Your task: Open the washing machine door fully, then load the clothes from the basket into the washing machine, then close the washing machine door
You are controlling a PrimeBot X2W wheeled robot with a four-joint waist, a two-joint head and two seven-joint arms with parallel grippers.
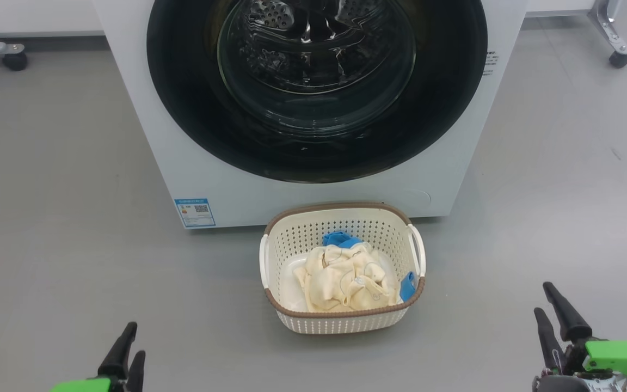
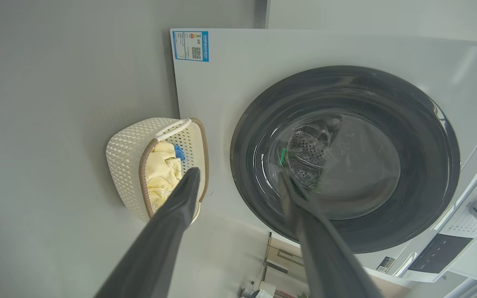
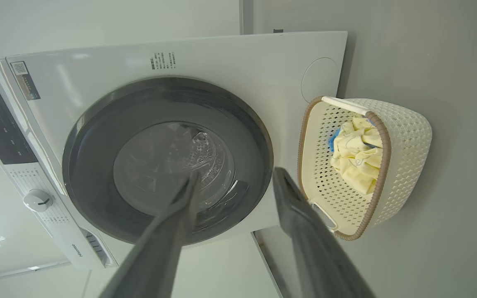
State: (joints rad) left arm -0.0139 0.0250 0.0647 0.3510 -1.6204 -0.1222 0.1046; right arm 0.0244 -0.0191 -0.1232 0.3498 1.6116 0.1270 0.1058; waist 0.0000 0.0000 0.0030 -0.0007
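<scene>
Washing machine point(image 1: 128, 109), door point(image 1: 183, 98) shut; one basket point(image 1: 340, 322) of clothes point(image 1: 346, 280).
One blue QR label point(image 1: 195, 212), lower corner; left gripper point(image 1: 135, 340), right gripper point(image 1: 542, 298) wide, empty.

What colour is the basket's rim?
The rim of the basket is brown; the head view shows it best.

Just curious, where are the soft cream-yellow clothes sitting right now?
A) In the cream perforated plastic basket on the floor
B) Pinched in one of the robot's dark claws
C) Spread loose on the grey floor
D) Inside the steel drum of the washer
A: the cream-yellow clothes lie piled in the cream perforated plastic basket, which stands on the floor before the white washing machine, whose round black-rimmed door is shut.
</scene>
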